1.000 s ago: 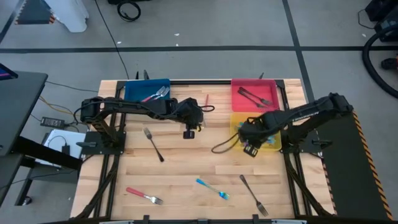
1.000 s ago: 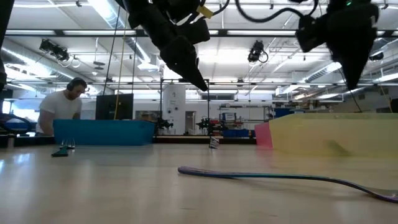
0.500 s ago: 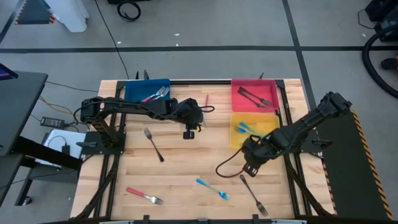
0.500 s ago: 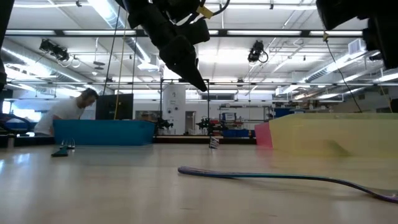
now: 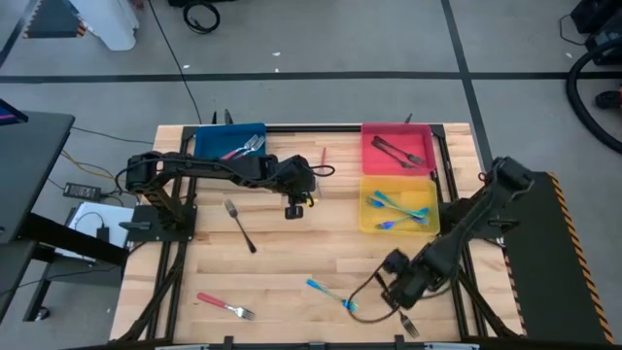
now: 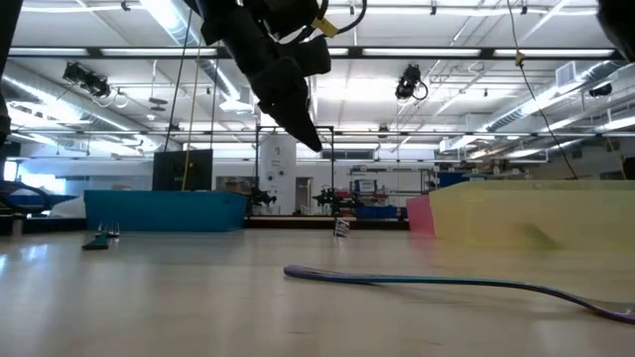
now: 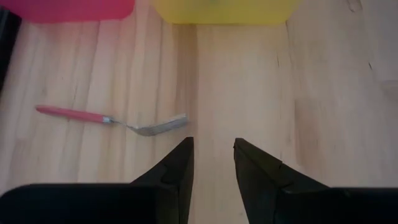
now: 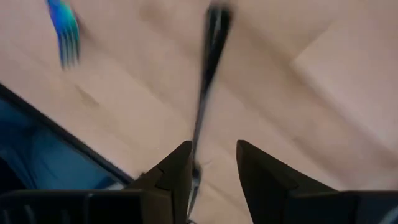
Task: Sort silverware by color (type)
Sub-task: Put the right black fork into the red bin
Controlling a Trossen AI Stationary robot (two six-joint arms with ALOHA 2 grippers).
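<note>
Right claw [image 5: 397, 290] is down at the near edge of the tabletop [image 5: 292, 262], well away from the yellow tray [image 5: 369, 222], on the near side of it. Its fingers [image 8: 174, 177] are parted w/ nothing clamped. The dark metal fork [image 8: 208, 81] runs straight out from the gap between them, head end at the tips, partly blurred. In the high view that fork [image 5: 408, 325] only peeks out just beyond the claw. The blue-handled fork [image 5: 330, 295] lies just beside the claw, on the side away from the yellow tray; bright blue handle, prongs blue-tinted.

Left claw [image 5: 293, 209] hangs above the tabletop, well apart from the yellow tray toward the blue tray [image 5: 204, 144]; fingers [image 7: 177, 168] spread, empty. A pink-handled fork [image 7: 112, 119] lies ahead of it, thin pink handle, silver prongs.

Yellow tray holds blue-handled forks [image 5: 394, 209]. Red tray [image 5: 369, 156], touching it on the far side, holds dark forks [image 5: 394, 151]. Blue tray has pink-handled forks [image 5: 243, 148]. Another dark fork [image 5: 239, 225] lies mid-tabletop, and a red-handled fork [image 5: 224, 306] sits at the near edge, far from the yellow tray.
</note>
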